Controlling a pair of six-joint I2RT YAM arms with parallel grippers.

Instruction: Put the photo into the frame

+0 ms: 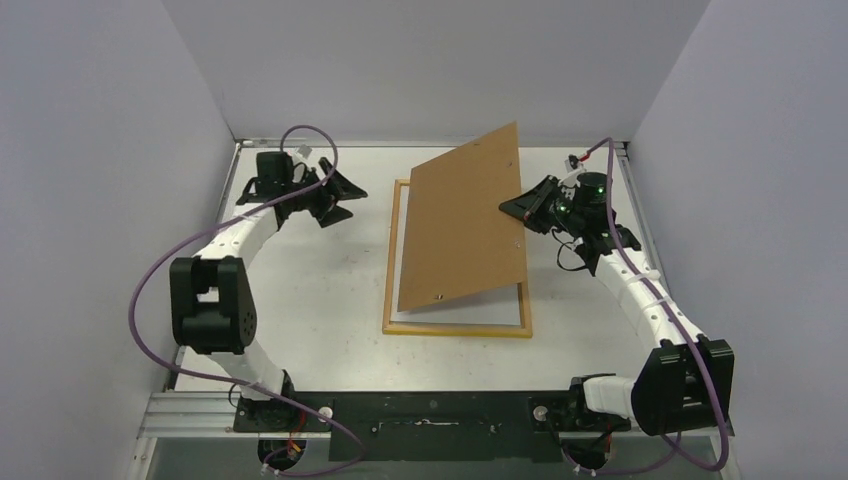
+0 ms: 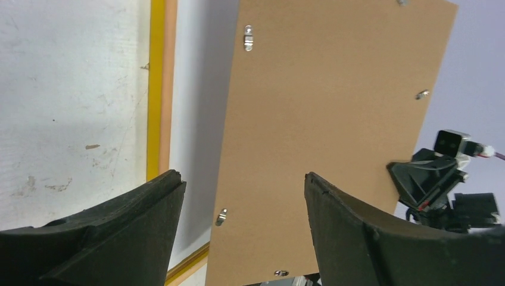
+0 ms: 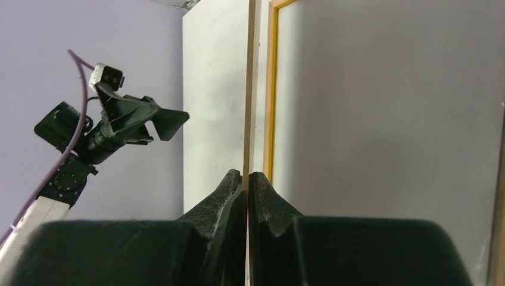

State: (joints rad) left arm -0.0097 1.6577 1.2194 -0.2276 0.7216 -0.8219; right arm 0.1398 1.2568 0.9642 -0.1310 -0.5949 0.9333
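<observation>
A stiff brown backing board (image 1: pixel 465 220), rectangular with small metal clips, is pinched at its right edge by the right gripper (image 1: pixel 512 205). It is held tilted above the thin yellow-edged frame (image 1: pixel 455 329), which lies flat mid-table (image 1: pixel 320 300). The left gripper (image 1: pixel 343 197) is held wide apart at the far left. The smooth pale sheet (image 1: pixel 470 310) inside the frame is possibly the photo.

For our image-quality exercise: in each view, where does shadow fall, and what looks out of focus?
Top external: the backing board shades the inside of the frame. Left wrist: shadow beside the board; near fingers dark. Right wrist: grey shade inside the frame; nothing clearly blurred.
</observation>
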